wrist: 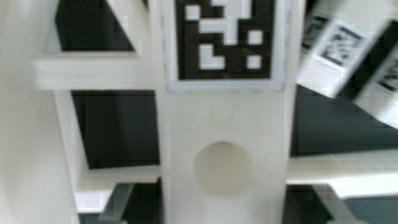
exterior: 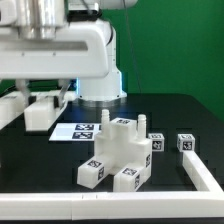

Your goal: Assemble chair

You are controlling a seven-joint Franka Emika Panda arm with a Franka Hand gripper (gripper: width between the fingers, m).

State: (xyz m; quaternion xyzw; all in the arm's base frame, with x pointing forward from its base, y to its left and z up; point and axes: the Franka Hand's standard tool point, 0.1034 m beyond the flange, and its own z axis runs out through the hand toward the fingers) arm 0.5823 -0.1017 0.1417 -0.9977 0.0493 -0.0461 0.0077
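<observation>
The wrist view is filled by a white chair piece (wrist: 222, 150), a frame of flat bars with a black-and-white tag (wrist: 224, 38) on its middle bar. My gripper (wrist: 222, 197) is shut on that middle bar, with a dark finger (wrist: 139, 195) pressed against each side. In the exterior view the arm hangs low at the left, over white slabs (exterior: 42, 112). The fingers themselves show there below the arm's body. The partly built chair (exterior: 120, 152), a cluster of tagged white blocks, stands in the middle of the black table.
Two small tagged cubes (exterior: 157, 143) (exterior: 186, 143) sit to the exterior view's right of the cluster. The marker board (exterior: 82, 131) lies flat behind it. A long white rail (exterior: 110, 207) runs along the front edge and up the right side. The arm's base (exterior: 100, 90) stands at the back.
</observation>
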